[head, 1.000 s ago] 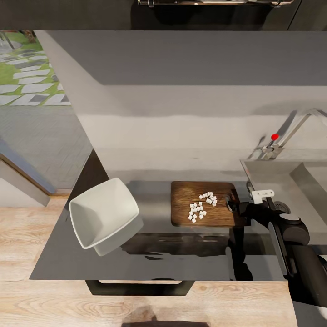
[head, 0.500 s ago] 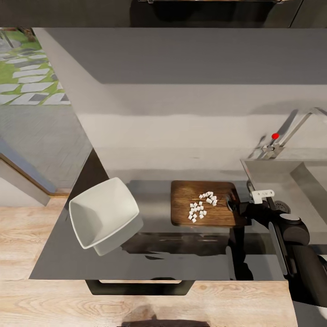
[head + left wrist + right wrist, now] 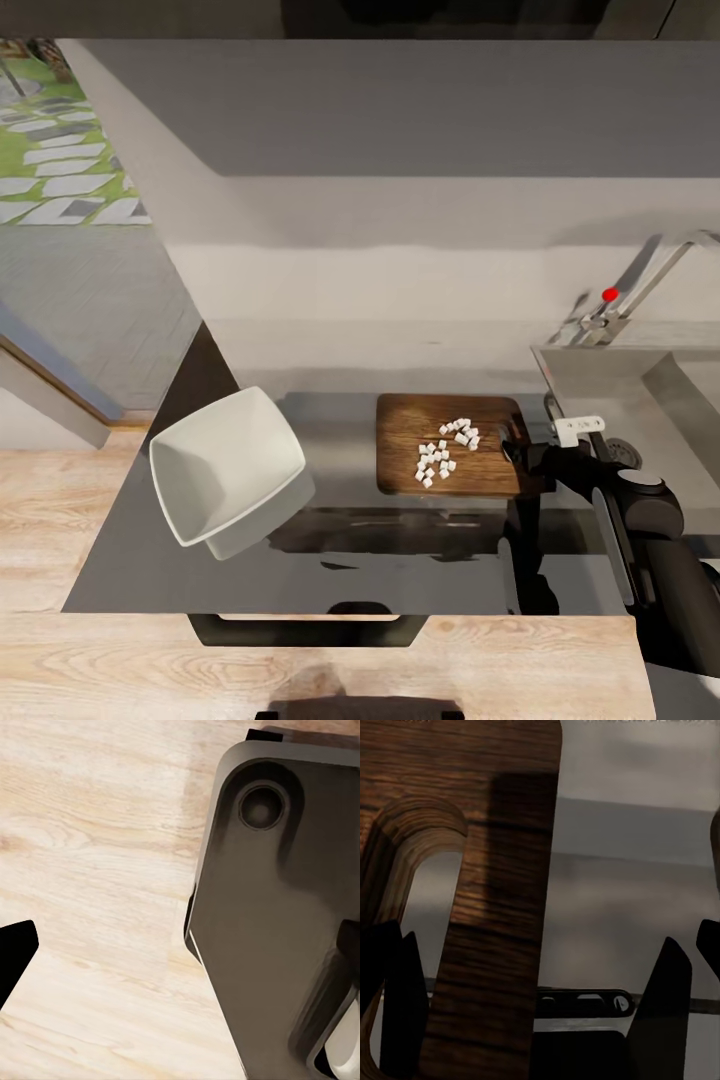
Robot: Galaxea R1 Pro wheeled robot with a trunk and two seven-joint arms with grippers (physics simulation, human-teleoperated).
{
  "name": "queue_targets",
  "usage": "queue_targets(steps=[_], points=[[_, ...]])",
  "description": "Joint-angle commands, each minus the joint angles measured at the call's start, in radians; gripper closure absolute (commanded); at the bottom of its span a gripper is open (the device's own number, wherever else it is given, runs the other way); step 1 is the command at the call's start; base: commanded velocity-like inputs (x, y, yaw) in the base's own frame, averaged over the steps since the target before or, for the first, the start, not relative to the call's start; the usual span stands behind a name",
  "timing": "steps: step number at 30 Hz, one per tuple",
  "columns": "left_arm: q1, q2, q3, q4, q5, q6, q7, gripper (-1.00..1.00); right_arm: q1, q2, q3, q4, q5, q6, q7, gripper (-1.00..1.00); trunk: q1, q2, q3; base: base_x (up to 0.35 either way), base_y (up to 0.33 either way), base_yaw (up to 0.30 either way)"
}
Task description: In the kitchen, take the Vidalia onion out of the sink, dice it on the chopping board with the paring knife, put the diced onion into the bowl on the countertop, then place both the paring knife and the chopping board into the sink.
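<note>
With onion already diced, white cubes (image 3: 445, 455) lie on chopping board (image 3: 445, 462), none yet in bowl (image 3: 225, 480). Right gripper (image 3: 515, 452) at board's handle end; fingers (image 3: 660, 1009) apart, straddling strip beside slot hole, not yet clamped. Bowl well apart from fingers, across tabletop (image 3: 340, 560); sink (image 3: 625, 390) just behind them. Left gripper over wood floor (image 3: 97, 870); finger state cannot tell. Remaining: transfer dice to bowl, then knife and board into sink.
</note>
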Motion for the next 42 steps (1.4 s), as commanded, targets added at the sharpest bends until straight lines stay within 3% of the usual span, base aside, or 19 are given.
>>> queue_targets(steps=[1,16,17,42], points=[[-0.002,-0.001,-0.008,0.005,0.008,-0.007,0.001,-1.00,0.000,0.000,-0.001,0.011,0.021,0.003,0.010,-1.00,0.001,-0.001,-0.002,0.000,0.000,0.000],[-0.002,-0.001,-0.008,0.005,0.008,-0.007,0.000,-1.00,0.000,0.000,-0.001,0.011,0.021,0.003,0.008,-1.00,0.001,-0.001,-0.002,0.000,0.000,0.000],[-0.002,-0.001,-0.008,0.005,0.008,-0.007,0.001,-1.00,0.000,0.000,-0.001,0.011,0.021,0.003,0.008,1.00,0.001,-0.001,-0.002,0.000,0.000,0.000],[-0.002,-0.001,-0.009,0.005,0.008,-0.007,0.001,-1.00,0.000,-0.001,-0.001,0.011,0.021,0.004,0.007,1.00,0.001,-0.001,-0.002,0.000,0.000,0.000]])
